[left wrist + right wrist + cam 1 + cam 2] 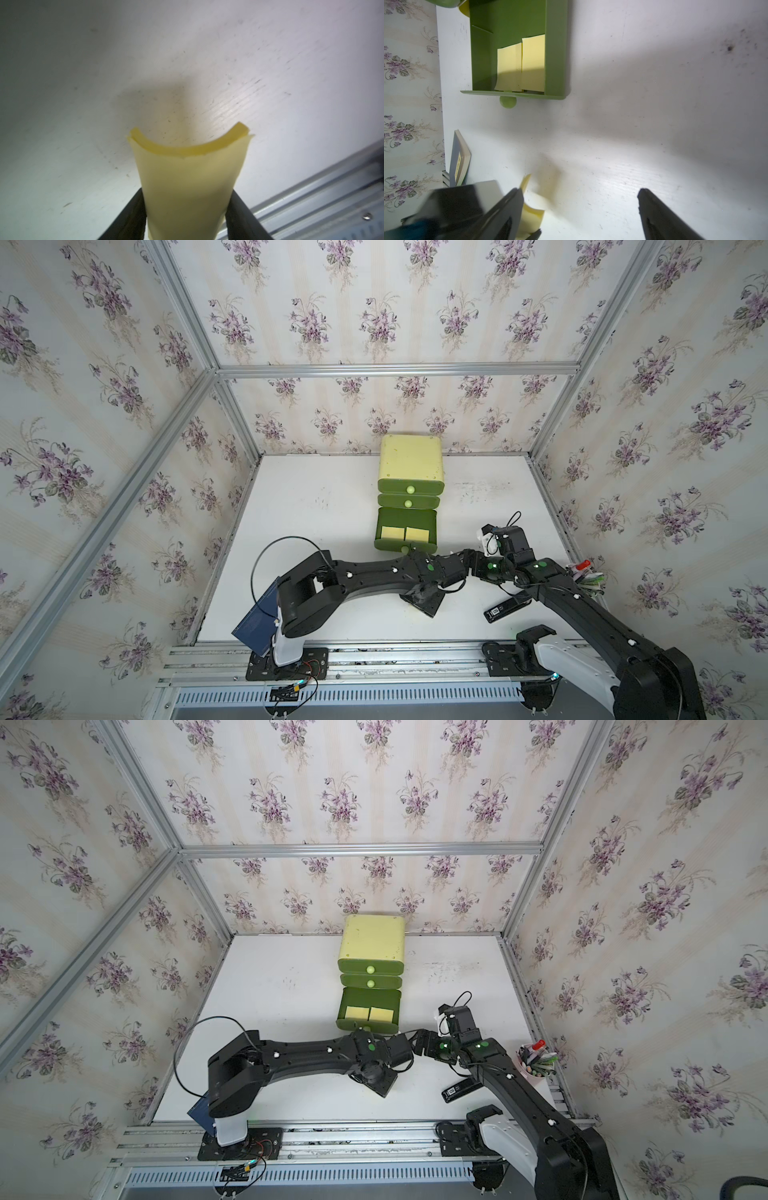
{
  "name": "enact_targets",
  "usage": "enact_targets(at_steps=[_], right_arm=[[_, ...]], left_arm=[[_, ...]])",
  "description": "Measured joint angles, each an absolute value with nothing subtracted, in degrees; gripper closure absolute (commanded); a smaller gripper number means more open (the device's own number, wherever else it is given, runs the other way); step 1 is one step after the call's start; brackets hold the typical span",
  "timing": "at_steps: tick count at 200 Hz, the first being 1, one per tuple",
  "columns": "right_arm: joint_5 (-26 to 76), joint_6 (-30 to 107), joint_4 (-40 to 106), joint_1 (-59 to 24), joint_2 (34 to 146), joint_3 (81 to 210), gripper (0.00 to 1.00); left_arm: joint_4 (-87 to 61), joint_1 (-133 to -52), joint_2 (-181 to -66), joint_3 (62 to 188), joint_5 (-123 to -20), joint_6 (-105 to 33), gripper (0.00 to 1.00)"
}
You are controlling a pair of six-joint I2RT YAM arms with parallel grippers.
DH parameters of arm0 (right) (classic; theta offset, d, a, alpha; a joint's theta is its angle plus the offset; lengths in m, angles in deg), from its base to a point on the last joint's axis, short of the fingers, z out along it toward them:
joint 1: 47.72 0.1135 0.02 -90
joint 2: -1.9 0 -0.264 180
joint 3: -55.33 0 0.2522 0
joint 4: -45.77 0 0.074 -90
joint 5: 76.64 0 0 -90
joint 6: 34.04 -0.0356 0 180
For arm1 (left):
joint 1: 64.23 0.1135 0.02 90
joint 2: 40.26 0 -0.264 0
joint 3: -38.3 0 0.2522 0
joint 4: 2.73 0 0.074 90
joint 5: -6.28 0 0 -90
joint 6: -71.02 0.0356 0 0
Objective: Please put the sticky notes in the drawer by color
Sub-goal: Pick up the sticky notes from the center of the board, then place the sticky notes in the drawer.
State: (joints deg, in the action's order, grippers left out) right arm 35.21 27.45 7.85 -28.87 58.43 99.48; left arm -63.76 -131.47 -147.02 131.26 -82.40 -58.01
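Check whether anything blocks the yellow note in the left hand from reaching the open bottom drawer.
Nothing visible does. Between the note in the left hand and the open drawer, the table is bare; the open right hand hovers close beside that path.

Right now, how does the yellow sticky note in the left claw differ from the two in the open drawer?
The pale yellow paper sticky note is bowed into a curve; the two yellow sticky notes lie flat. The bowed note is pinched in the left claw; the flat two rest side by side in the dark green bottom drawer. Same yellow.
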Motion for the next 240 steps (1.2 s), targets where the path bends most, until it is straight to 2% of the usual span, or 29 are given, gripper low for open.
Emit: enact_targets(at_steps=[33, 64, 100, 124, 182, 240], right_arm=[[35.64, 27.47, 8.06, -28.87, 58.17, 99.48, 0.09], [36.74, 27.65, 8.66, -28.87, 58.17, 99.48, 0.10], [37.57, 27.85, 9.00, -28.87, 57.76, 99.35, 0.11], [38.29, 27.87, 9.03, -28.87, 57.71, 99.28, 0.11], [39.69, 28.44, 9.46, -28.87, 57.76, 98.91, 0.11], [39.93, 28.89, 9.88, -28.87, 58.39, 98.63, 0.11]], left_arm=[[-68.11, -127.43, -141.49, 132.75, -85.37, -57.75, 0.40], [-70.95, -120.41, -138.91, 133.93, -87.78, -55.98, 0.39], [-71.04, -114.20, -140.59, 139.06, -90.73, -52.35, 0.39], [-70.82, -111.01, -146.47, 145.14, -91.69, -50.21, 0.38], [-70.47, -109.87, -154.32, 150.30, -93.85, -47.91, 0.36], [-68.06, -109.61, -155.92, 146.84, -96.19, -48.22, 0.31]])
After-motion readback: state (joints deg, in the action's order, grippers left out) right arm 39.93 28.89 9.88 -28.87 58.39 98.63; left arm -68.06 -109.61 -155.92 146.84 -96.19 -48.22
